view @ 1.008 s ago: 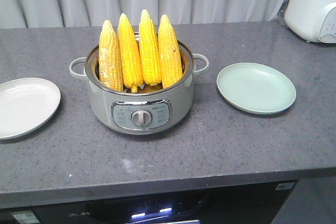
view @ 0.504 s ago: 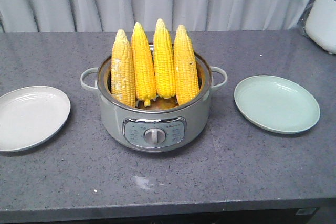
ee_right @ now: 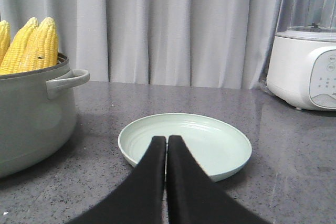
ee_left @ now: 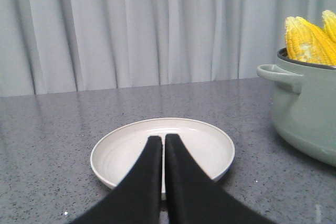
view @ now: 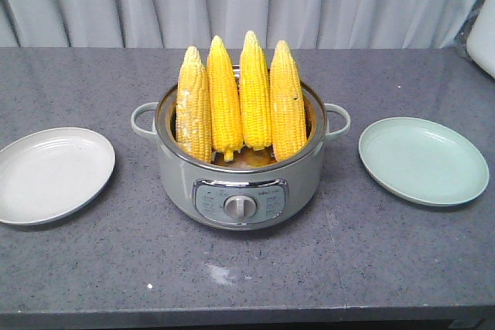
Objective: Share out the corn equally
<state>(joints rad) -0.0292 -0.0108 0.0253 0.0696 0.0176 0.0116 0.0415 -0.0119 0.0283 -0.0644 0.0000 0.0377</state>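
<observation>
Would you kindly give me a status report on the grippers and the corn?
Left gripper shut, empty, facing white plate. Right gripper shut, empty, facing green plate. Four corn cobs standing in pot, none plated. Nothing blocking.

Four husked cobs of corn [view: 255, 94] are standing side by side, touching one another, in the grey-green pot [view: 240, 183]. Their bases are sitting inside it and their tapered tips are pointing up well above its rim. The leftmost cob [view: 194, 113] is looking paler with whitish patches, while the other three are showing bright yellow kernel rows.
</observation>
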